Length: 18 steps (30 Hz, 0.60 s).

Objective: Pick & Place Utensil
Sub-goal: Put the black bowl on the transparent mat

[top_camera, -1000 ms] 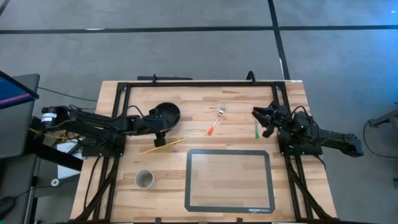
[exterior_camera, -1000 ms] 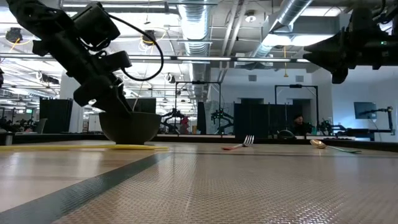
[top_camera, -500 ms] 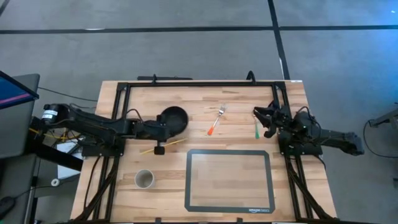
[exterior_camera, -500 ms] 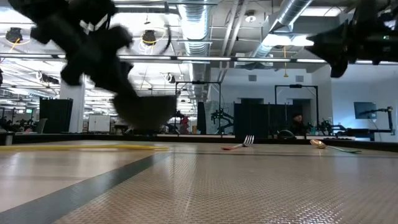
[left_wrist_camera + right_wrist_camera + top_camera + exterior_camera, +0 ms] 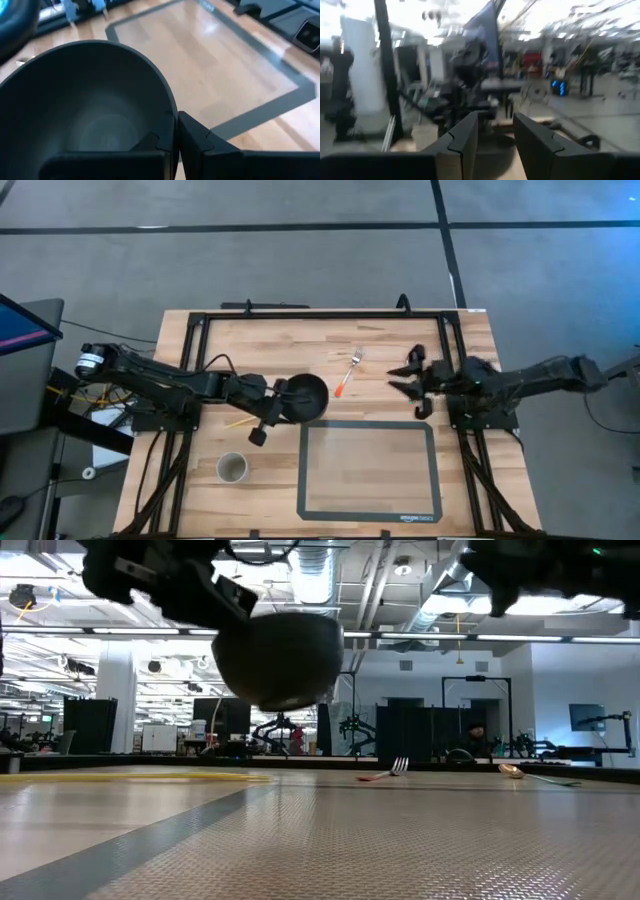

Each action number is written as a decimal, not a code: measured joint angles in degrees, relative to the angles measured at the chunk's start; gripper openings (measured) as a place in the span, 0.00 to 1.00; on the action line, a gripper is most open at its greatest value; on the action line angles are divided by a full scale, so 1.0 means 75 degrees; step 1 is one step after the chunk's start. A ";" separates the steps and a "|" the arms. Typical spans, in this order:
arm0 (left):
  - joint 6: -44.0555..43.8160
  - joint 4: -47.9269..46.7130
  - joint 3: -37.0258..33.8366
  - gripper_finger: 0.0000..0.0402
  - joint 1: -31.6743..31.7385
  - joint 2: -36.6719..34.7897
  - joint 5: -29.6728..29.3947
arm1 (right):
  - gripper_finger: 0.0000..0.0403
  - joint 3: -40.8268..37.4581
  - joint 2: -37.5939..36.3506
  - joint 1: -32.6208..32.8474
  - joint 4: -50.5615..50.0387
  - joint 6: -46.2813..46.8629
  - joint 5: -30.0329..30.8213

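My left gripper [image 5: 281, 402] is shut on a dark bowl [image 5: 306, 397], which hangs above the table just beyond the far left corner of the mat [image 5: 368, 470]; the low view shows the bowl [image 5: 278, 658] clear of the wood. A fork with an orange handle [image 5: 348, 373] lies flat at the table's far middle. A spoon [image 5: 530, 775] lies on the table farther right. My right gripper [image 5: 405, 378] stands open above the table right of the fork, fingers pointing toward the table's left, with nothing between them [image 5: 495, 132]. My left gripper holds the bowl by its rim [image 5: 174, 125], on the side toward the table's near edge. One finger [image 5: 152, 145] is inside the bowl and the other [image 5: 197, 142] outside its wall. The fingers come in slanting down from the table's left. The bowl is lifted clear, mouth up.
A thin yellow stick [image 5: 238, 422] lies on the wood under my left arm. A small cup [image 5: 232, 468] stands near the front left. A black frame [image 5: 320, 313] runs along the table's far edge and sides.
My left gripper has lifted the bowl off the table and carried it toward the table's right and near edges, from the far left to the mat's far left corner. My right gripper has reached toward the table's left, closer to the fork.
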 joint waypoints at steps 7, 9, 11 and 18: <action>-0.0003 0.0034 -0.0003 0.03 -0.0062 0.0225 0.0672 | 0.29 0.1877 0.3023 0.0787 -0.0712 -0.1188 -0.0021; -0.0003 0.0032 -0.0003 0.03 -0.0052 0.0141 0.0912 | 0.29 0.2430 0.3767 0.0898 -0.1094 -0.1107 -0.0018; -0.0003 0.0060 0.0000 0.03 -0.0052 0.0050 0.1108 | 0.29 0.3033 0.4483 0.0957 -0.1379 -0.0839 -0.0037; -0.0218 -0.0144 -0.0003 0.04 -0.0049 -0.0111 0.1196 | 0.29 0.5095 0.6460 0.1175 -0.2784 -0.1027 -0.0368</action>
